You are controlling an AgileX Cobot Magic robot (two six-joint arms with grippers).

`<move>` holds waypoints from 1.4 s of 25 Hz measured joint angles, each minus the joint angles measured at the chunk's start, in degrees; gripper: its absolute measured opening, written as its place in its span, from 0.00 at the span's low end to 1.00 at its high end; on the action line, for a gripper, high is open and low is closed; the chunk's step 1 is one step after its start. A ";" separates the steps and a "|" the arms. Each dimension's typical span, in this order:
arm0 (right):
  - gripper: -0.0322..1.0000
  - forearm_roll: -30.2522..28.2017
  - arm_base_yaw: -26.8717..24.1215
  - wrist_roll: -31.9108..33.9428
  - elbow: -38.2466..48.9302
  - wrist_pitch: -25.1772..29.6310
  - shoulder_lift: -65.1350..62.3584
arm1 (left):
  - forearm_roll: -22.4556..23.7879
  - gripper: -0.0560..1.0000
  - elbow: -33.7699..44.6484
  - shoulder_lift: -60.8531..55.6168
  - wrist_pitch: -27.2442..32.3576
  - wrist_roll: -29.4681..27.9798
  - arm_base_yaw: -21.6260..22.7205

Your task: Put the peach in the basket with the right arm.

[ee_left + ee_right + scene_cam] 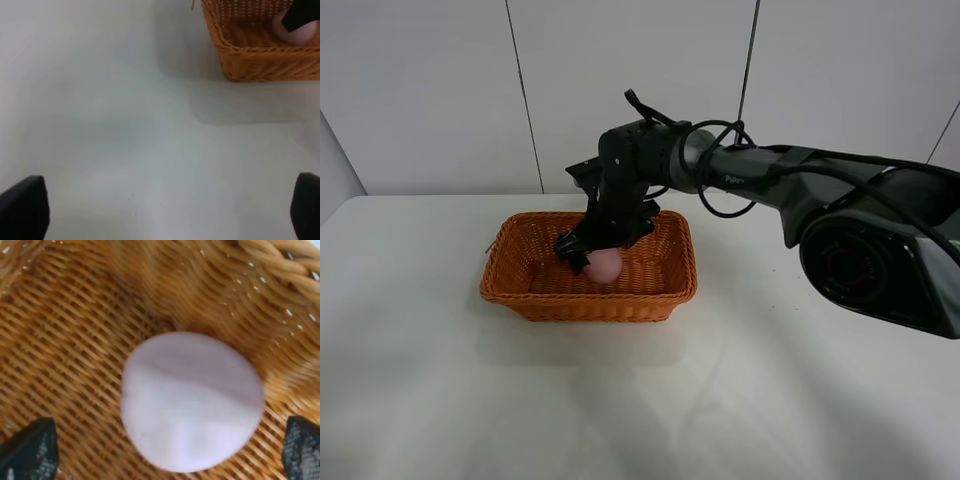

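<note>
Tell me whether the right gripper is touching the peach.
Apart. The right wrist view shows bare basket weave between the peach and both fingertips of the open right gripper.

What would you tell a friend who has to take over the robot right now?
Right gripper: open, down inside the basket, fingers on either side of the peach with gaps, not touching it.
Left gripper: open, holding nothing, over the bare table beside the basket.
Done: the peach lies on the basket's woven floor, let go.
Left: probably only lifting the right arm up and out without knocking the peach or the rim.
</note>
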 joint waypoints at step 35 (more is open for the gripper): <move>0.71 -2.69 -24.02 -0.05 -22.93 17.11 -3.32 | 0.00 0.99 0.00 0.00 0.00 0.00 0.00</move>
